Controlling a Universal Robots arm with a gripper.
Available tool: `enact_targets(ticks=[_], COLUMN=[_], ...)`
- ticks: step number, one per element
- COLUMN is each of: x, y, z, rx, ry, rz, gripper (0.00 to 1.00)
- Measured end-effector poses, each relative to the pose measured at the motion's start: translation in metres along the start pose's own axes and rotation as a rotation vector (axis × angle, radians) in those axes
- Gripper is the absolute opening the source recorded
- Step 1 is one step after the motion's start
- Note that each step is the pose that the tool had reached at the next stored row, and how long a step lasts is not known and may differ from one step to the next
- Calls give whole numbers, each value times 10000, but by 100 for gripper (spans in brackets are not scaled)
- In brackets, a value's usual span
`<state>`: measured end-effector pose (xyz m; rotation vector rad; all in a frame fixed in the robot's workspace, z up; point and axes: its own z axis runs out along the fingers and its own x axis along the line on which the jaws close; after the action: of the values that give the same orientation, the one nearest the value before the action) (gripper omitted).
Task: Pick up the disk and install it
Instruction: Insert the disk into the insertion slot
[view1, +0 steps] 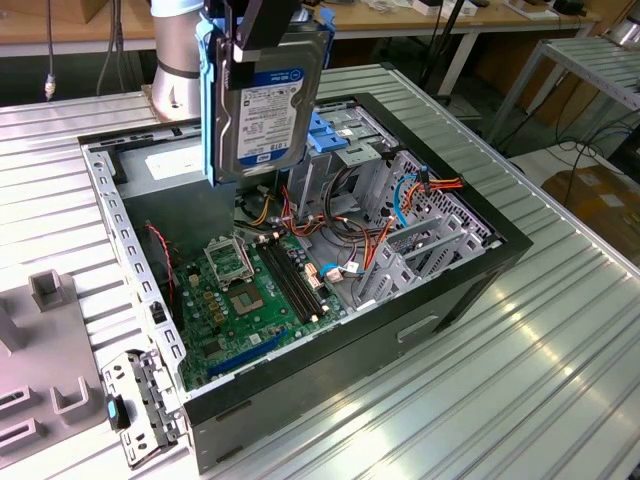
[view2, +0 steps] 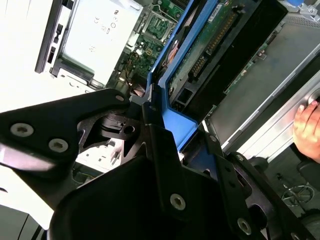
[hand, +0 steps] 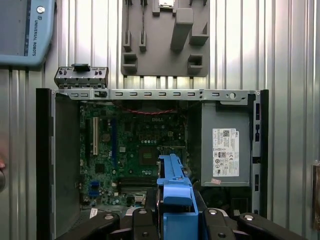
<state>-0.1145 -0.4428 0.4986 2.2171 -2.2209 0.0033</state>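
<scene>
Exterior view, from its left: a grey fixture plate (view1: 40, 340) lies on the ribbed metal worktop (view1: 520, 380), beside the open computer case (view1: 300, 395). The fingers (view1: 262, 30) are clamped on the upper end of the disk (view1: 265, 110), holding it upright, label outward, in the air above the case's interior. Below is the motherboard (view1: 250, 290); further right, the blue-topped drive cage (view1: 340, 135).
</scene>
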Motion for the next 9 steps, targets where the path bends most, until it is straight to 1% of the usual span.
enact_targets(ticks=[5,9], x=[0,0], y=[-31,-39], z=[0,0], rx=[0,-1], ry=[0,1], rz=[0,0], gripper=[37,37])
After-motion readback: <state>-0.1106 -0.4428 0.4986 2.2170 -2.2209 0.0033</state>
